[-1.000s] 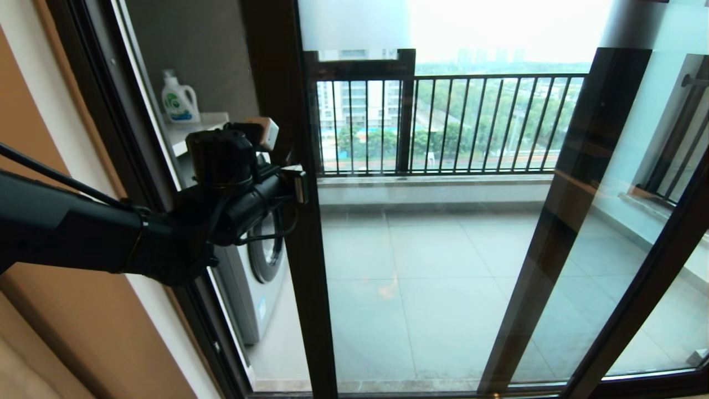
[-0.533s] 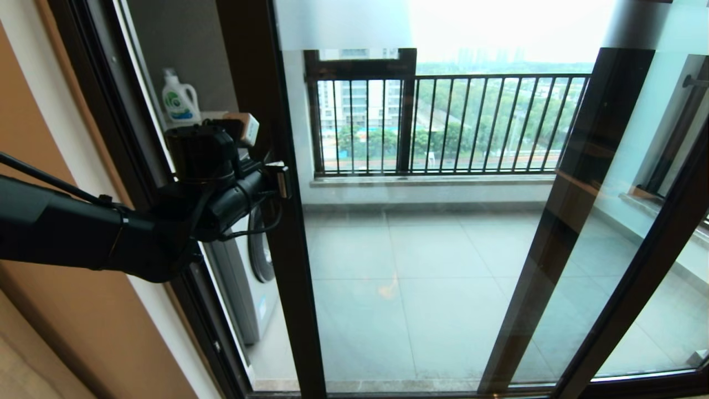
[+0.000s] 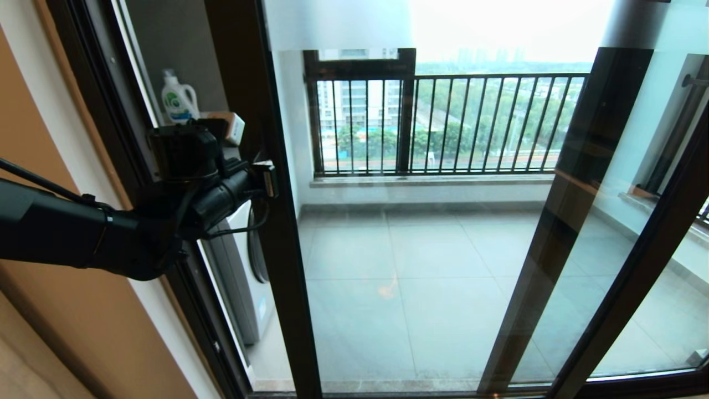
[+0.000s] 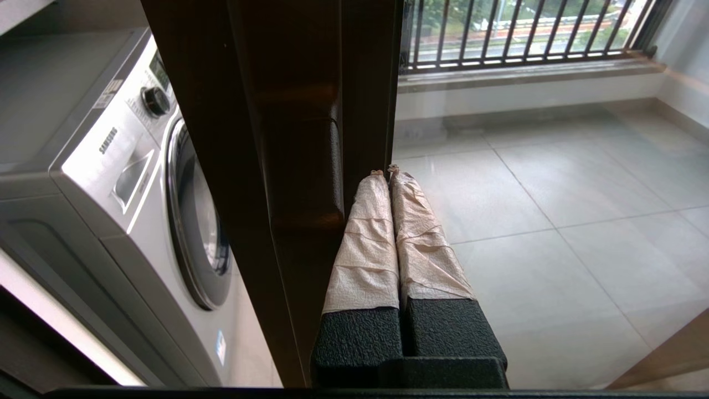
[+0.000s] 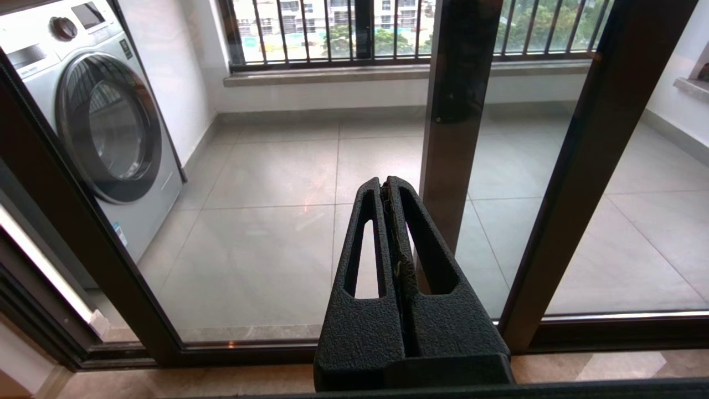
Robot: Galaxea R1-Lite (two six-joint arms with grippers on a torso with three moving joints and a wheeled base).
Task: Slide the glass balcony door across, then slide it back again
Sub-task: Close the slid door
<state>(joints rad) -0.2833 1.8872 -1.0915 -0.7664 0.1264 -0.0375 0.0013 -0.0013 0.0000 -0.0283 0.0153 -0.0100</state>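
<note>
The glass balcony door (image 3: pixel 421 266) is a tall clear pane in a dark brown frame, with a frosted strip (image 3: pixel 332 25) at the top. Its left stile (image 3: pixel 277 249) stands a little right of the outer door frame (image 3: pixel 105 111). My left gripper (image 3: pixel 270 178) is shut with nothing in it. Its taped fingers (image 4: pixel 365 238) lie side-on against the stile (image 4: pixel 288 166), beside the raised handle block (image 4: pixel 313 166). My right gripper (image 5: pixel 383 185) is shut and empty, held low in front of the glass (image 5: pixel 266 221); it is out of the head view.
A washing machine (image 3: pixel 243 277) stands on the balcony behind the narrow opening, with a detergent bottle (image 3: pixel 178 98) on a shelf above. A second dark stile (image 3: pixel 565 221) and frame post (image 3: pixel 648 266) cross the right side. Black railing (image 3: pixel 443 122) lines the balcony's far edge.
The door's left stile has slid to the left, and my left gripper has moved with it. The gap over the washing machine has narrowed.
</note>
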